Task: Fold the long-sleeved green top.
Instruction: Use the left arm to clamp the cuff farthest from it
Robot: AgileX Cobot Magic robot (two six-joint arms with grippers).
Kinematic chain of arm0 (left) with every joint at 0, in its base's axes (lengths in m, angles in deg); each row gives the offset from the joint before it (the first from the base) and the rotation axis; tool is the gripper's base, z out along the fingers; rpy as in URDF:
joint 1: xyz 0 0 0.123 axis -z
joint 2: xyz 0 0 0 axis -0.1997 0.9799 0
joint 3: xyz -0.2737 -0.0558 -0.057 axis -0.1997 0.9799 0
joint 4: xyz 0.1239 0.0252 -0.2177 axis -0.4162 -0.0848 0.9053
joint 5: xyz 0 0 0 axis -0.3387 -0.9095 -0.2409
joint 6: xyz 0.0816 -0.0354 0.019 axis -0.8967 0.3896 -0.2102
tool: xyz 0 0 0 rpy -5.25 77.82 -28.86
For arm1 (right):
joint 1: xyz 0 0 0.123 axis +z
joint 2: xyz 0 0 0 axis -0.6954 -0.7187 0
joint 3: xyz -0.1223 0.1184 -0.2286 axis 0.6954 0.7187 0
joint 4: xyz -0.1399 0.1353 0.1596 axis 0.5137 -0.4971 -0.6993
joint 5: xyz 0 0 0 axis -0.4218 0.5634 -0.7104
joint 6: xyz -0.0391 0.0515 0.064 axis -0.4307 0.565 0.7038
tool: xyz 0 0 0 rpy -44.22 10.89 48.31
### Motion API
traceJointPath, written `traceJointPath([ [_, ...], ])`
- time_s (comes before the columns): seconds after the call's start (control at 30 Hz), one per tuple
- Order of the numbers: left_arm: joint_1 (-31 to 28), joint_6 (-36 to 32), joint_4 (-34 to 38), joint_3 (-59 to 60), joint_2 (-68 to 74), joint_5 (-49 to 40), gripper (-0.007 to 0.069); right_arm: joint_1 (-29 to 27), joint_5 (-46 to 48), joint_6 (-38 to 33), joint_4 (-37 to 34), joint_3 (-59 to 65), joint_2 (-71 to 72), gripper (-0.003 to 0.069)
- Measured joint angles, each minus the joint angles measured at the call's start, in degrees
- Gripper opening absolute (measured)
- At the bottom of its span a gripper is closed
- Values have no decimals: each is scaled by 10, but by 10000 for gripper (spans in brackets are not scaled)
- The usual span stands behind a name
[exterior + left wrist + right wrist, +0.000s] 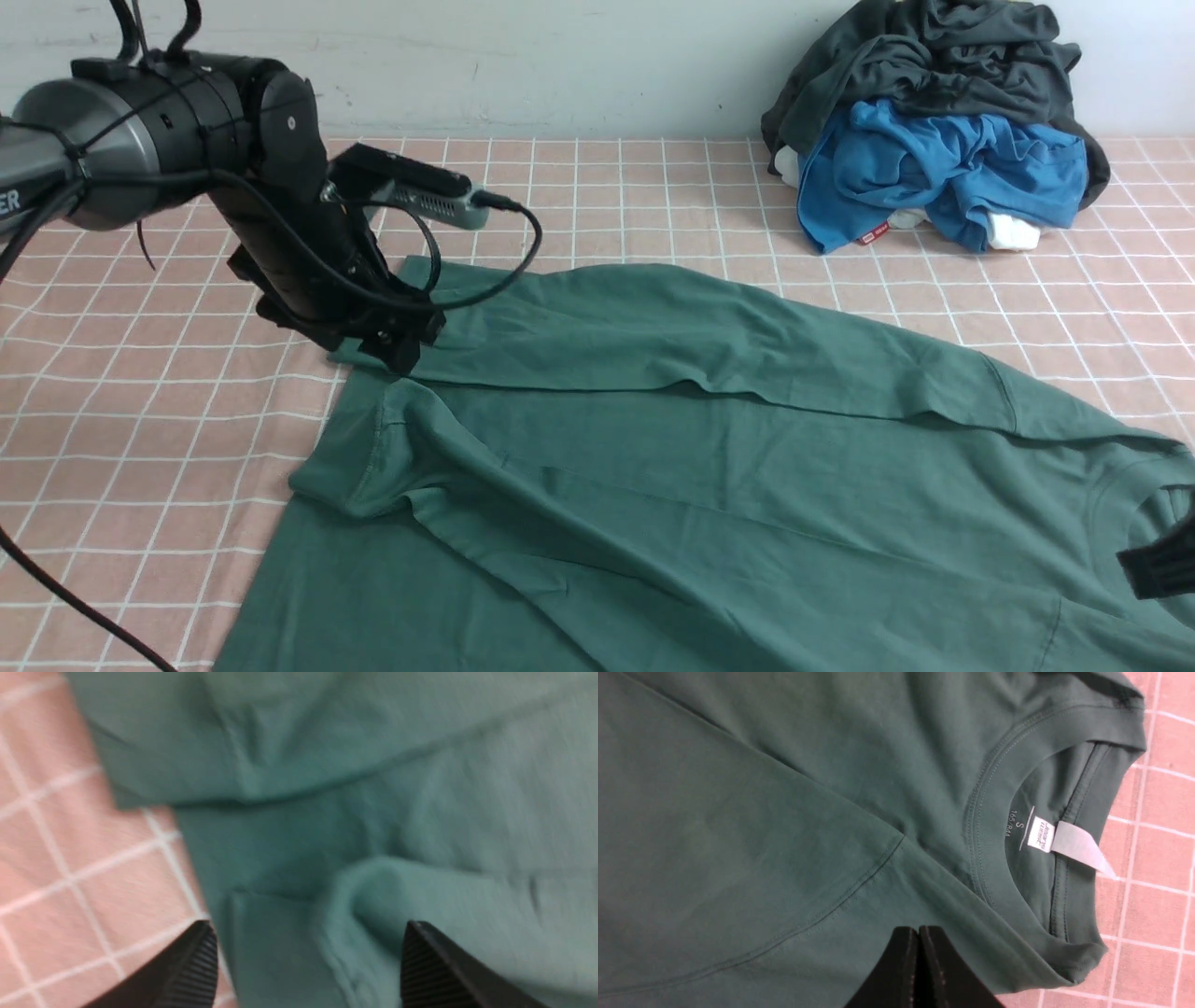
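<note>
Green long-sleeved top (709, 485) fills the near half of the front view. It is spread on the pink checked tablecloth (140, 420), hem toward the robot's left, neck toward its right. Far sleeve (709, 345) is folded along the body, running from the right shoulder to an end at the left. A second fold of cloth (359, 467) bunches at the near-left edge.

Left gripper (401, 350): low at the far sleeve's left end, right at the garment's edge. Can't tell from the front view whether it is touching or just above. Left wrist view is blurred but clear enough: both ribbed fingers (187, 970) are spread wide, with nothing clamped. Green cloth lies beyond them and tablecloth shows off to one side.

Right gripper (918, 928): only a black sliver at the right edge of the front view, by the neck. In the right wrist view its jaws are pressed together, tips over the shoulder area just beside the collar (994, 826). No cloth is pinched. White neck label (1069, 847) sits inside the collar, its free end over the back neckline.

Far right, against the wall (560, 56), there's a clothes pile: dark grey-black garment (934, 56) on top of a bright blue garment (943, 168). It is well apart from the top.
</note>
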Motion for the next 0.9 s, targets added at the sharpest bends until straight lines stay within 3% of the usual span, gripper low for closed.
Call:
traceJointPath([
  [0.23,-42,14,-2,-111,90,-19,514,0,-34,-7,-1,-5,-62,0],
  [0.63,-50,27,-6,-221,227,-33,508,0,-55,-11,-1,-5,-87,0],
  [0.77,-50,27,-5,-228,230,-42,440,0,-64,-12,-1,-5,-87,1],
  [0.9,-50,27,-1,-232,230,-52,296,0,-70,-12,-1,-5,-87,2],
])
